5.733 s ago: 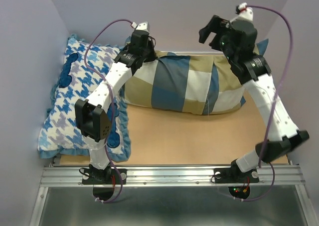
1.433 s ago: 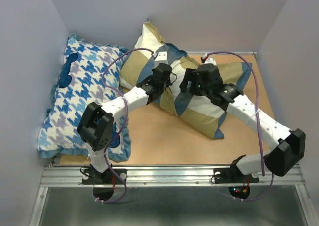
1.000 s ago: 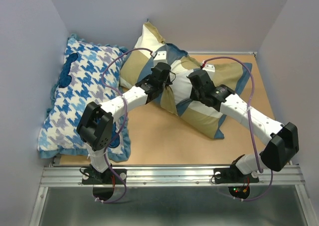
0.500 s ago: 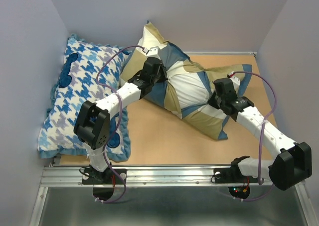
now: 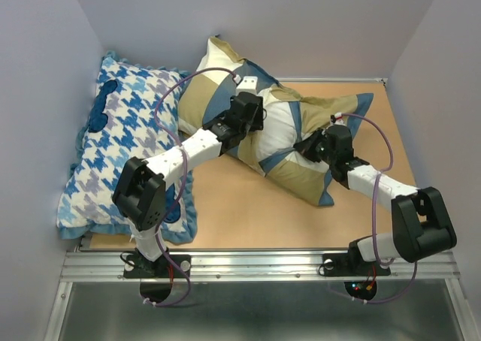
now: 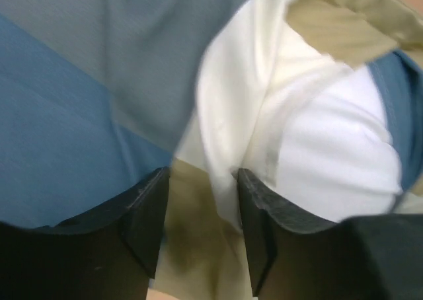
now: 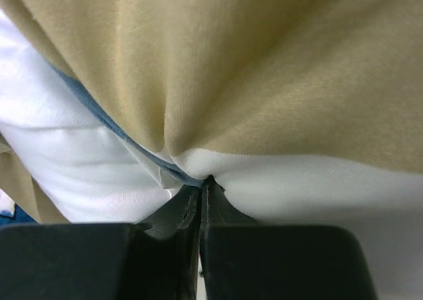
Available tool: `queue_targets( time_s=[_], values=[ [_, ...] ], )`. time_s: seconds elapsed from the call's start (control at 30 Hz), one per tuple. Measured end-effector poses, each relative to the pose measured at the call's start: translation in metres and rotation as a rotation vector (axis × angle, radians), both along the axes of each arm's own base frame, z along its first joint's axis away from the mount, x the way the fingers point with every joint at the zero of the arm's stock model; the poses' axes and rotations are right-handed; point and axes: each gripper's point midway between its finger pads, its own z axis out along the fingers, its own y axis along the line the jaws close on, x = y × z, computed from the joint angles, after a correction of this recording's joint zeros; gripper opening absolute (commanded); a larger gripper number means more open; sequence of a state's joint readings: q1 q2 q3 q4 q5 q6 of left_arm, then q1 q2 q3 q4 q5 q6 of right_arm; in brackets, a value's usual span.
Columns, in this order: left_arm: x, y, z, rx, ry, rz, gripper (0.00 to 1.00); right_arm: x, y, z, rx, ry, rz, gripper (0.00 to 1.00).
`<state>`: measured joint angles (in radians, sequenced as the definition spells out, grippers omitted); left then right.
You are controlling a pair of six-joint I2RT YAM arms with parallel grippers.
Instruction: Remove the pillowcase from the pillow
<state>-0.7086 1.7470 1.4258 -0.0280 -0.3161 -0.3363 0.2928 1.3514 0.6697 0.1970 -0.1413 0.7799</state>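
Note:
The pillowcase, in tan, slate blue and cream blocks, lies slantwise across the back of the table. Its opening gapes in the middle, and the white pillow shows there. My left gripper stands open over the left rim of that opening. In the left wrist view, loose tan and cream pillowcase cloth lies between its fingers, with the pillow bulging to the right. My right gripper is shut on the pillowcase's blue-edged hem at the opening's right side, under a tan fold.
A blue-and-white houndstooth cushion with a frilled edge fills the left side of the table. Grey walls close in the left, back and right. The metal rail with both arm bases runs along the near edge.
My left gripper has opened, let go of the cloth and moved right along the opening. The right gripper, shut on the hem, pulled right, then came back a little.

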Motion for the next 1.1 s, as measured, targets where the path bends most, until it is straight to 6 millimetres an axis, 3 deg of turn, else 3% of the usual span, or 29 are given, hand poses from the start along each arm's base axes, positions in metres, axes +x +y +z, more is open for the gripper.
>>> queue_targets(
  time_s=[0.2,0.23,0.33,0.43,0.57,0.7,0.8,0.9,0.97,1.0,1.03,1.07,1.1],
  values=[
    [-0.045,-0.024,0.021,0.087,-0.037,-0.062,0.84,0.015,0.016,0.005,0.03,-0.036,0.077,0.01],
    [-0.053,-0.028,0.024,0.09,-0.042,-0.073,0.9,0.015,0.017,0.006,0.031,-0.037,0.084,0.01],
    [-0.077,-0.047,0.034,0.084,-0.056,-0.12,0.94,0.017,0.02,0.007,0.035,-0.04,0.1,0.01],
    [-0.087,-0.062,0.036,0.073,-0.051,-0.15,0.95,0.017,0.02,0.008,0.033,-0.044,0.104,0.01],
    [-0.08,-0.075,0.023,0.07,-0.032,-0.122,0.98,0.017,0.019,0.011,0.026,-0.052,0.103,0.01],
    [-0.059,-0.086,-0.008,0.056,0.027,-0.079,0.98,0.015,0.017,0.014,0.02,-0.059,0.097,0.01],
    [-0.045,-0.08,-0.035,0.046,0.087,-0.042,0.98,0.013,0.014,0.017,0.01,-0.064,0.088,0.01],
    [-0.035,-0.074,-0.04,-0.002,0.115,-0.005,0.97,0.011,0.012,0.019,0.001,-0.062,0.081,0.01],
    [-0.031,-0.074,-0.039,-0.036,0.126,0.002,0.87,0.01,0.011,0.02,-0.004,-0.062,0.074,0.01],
    [-0.03,-0.074,-0.04,-0.043,0.13,0.003,0.71,0.01,0.009,0.021,-0.009,-0.062,0.068,0.01],
    [-0.029,-0.074,-0.04,-0.048,0.132,-0.001,0.27,0.009,0.007,0.021,-0.015,-0.058,0.063,0.01],
    [-0.027,-0.076,-0.042,-0.058,0.136,-0.001,0.0,0.007,0.005,0.02,-0.026,-0.048,0.057,0.01],
    [-0.026,-0.078,-0.044,-0.067,0.142,-0.011,0.0,0.007,0.005,0.021,-0.032,-0.045,0.055,0.01]
  ],
)
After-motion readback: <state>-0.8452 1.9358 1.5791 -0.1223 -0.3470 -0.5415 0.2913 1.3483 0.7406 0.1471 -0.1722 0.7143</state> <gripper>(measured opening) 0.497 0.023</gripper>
